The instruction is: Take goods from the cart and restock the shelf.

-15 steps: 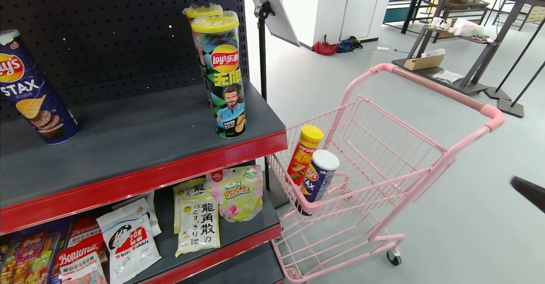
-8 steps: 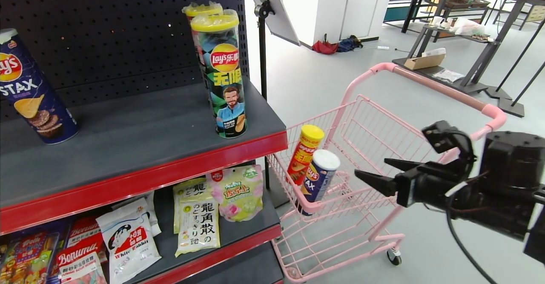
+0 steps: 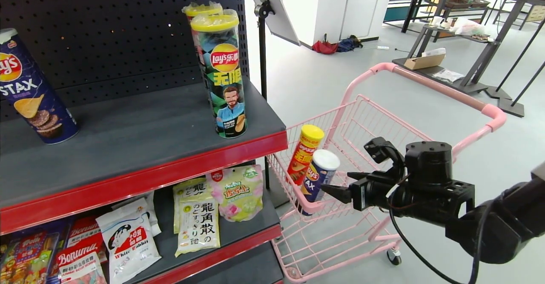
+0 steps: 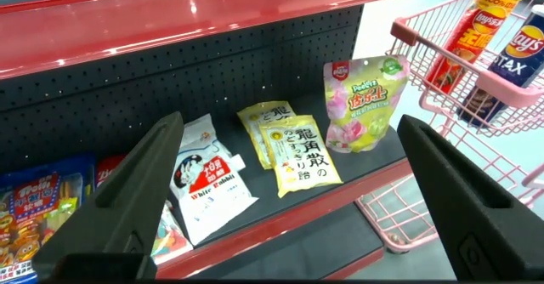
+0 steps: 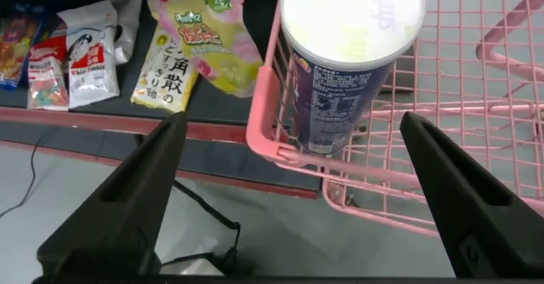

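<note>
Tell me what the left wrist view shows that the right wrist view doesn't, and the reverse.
Left wrist view alone: the red can leaning in the cart, and the open left pincer. Right wrist view alone: the white lid of the blue can, and the open right pincer. Both: the blue can, the cart, the pink-green pouch and yellow sachets on the lower shelf.

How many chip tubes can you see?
5. Two sit in the pink cart: a red tube and a white-lidded tube. Three stand on the top shelf: a blue tube at the left, a green tube at the right, a half-hidden tube behind it. Others may be hidden.
</note>
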### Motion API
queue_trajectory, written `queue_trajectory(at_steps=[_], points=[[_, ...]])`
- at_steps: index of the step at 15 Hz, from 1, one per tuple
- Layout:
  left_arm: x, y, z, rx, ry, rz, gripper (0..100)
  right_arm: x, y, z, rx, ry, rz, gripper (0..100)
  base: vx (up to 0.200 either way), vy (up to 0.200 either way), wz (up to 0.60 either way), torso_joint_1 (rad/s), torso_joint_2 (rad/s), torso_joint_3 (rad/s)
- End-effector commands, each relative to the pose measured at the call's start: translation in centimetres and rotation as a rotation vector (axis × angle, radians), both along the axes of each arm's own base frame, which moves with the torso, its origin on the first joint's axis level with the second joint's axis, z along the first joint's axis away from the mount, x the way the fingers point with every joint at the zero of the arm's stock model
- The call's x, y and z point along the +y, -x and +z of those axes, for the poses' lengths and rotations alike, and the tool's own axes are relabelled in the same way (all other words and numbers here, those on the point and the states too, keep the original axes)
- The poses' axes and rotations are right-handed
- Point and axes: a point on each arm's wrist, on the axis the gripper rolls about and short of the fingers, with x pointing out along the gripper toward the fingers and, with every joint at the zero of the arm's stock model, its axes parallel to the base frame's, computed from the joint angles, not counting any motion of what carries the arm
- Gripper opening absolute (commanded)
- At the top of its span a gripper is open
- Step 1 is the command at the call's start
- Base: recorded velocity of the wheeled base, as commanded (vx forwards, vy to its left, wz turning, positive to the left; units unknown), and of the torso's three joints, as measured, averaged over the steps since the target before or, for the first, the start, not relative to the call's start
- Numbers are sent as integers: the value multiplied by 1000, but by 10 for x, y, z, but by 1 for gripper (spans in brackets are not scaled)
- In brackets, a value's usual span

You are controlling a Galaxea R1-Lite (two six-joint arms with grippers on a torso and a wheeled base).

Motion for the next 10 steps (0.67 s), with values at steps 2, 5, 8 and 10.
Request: queue_trajectory(at_steps=[2,5,8,10], points=[[0,0,0,1,1,0,100,7,-18,-21,17,10,-7,100,0,0,0,0,0,0],[0,0,0,1,1,0,100,11,-33,-33,-1,3,-13,100,0,0,0,0,0,0],[0,0,0,1,-1,0,100,15,-46,-39,-11,-1,-18,100,0,0,0,0,0,0],[0,0,0,1,-1,0,100,17,-54,-40,-21,-5,-22,100,0,0,0,0,0,0]])
